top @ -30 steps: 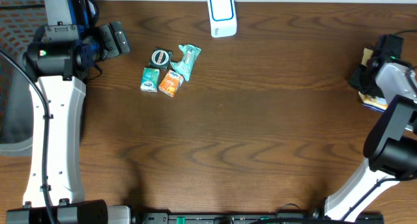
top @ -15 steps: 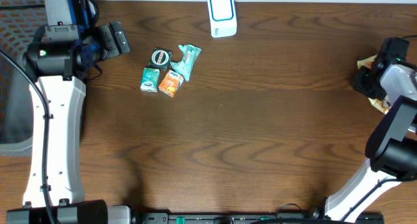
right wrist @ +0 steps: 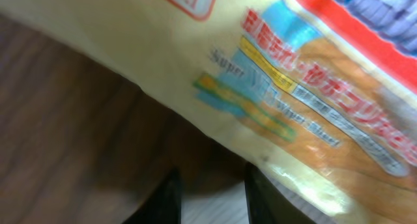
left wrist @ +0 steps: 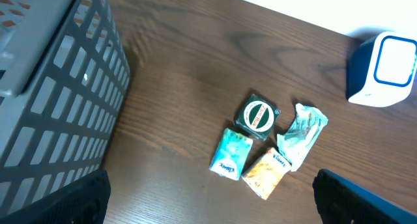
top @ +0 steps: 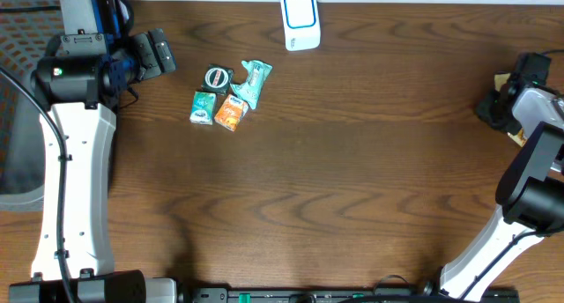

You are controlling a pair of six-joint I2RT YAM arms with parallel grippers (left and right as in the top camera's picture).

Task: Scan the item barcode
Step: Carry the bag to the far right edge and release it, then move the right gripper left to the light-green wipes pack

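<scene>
Writing reading "Super" marks the yellow packet (right wrist: 215, 74) by right fingers (right wrist: 168, 198), grip unclear; left fingers (left wrist: 52, 198) wide.

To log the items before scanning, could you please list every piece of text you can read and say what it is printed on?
"Super": blue print on the yellow packet, right wrist view; the words after it are blurred.
Red Japanese characters on the same packet: too blurred to read.
Dark wordmarks on the teal pack and the orange pack: too small to read.
Red-and-white emblem on the square dark green packet: unreadable.
</scene>
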